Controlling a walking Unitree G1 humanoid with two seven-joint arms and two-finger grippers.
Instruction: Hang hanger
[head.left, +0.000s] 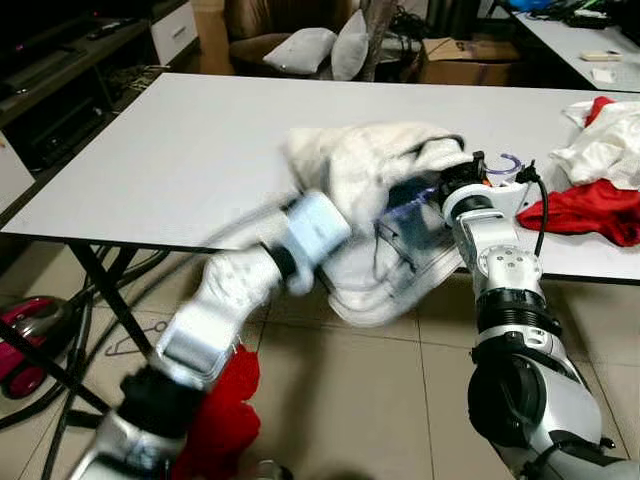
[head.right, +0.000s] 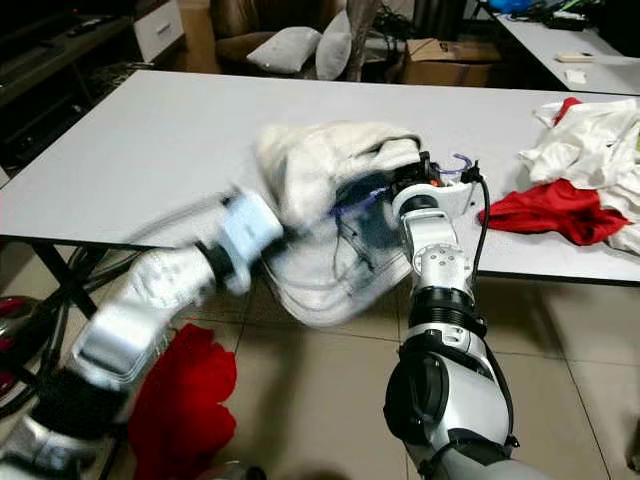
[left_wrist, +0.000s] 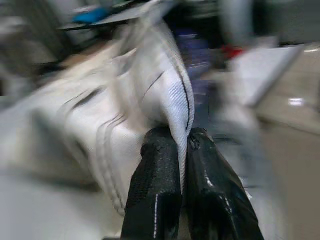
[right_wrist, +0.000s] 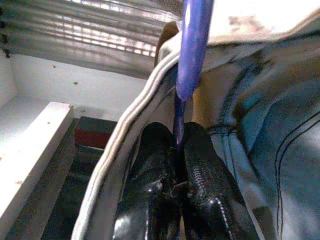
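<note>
Hanger (right_wrist: 192, 45) pinched in right gripper (right_wrist: 176, 150) fingers; left gripper (left_wrist: 182, 145) fingers clamp white garment (head.left: 370, 170)

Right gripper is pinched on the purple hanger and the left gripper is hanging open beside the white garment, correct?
Not quite. The left gripper is not open: the left wrist view shows its fingers shut on a fold of the white garment. The rest holds: the right gripper is pinched on the purple hanger.
</note>
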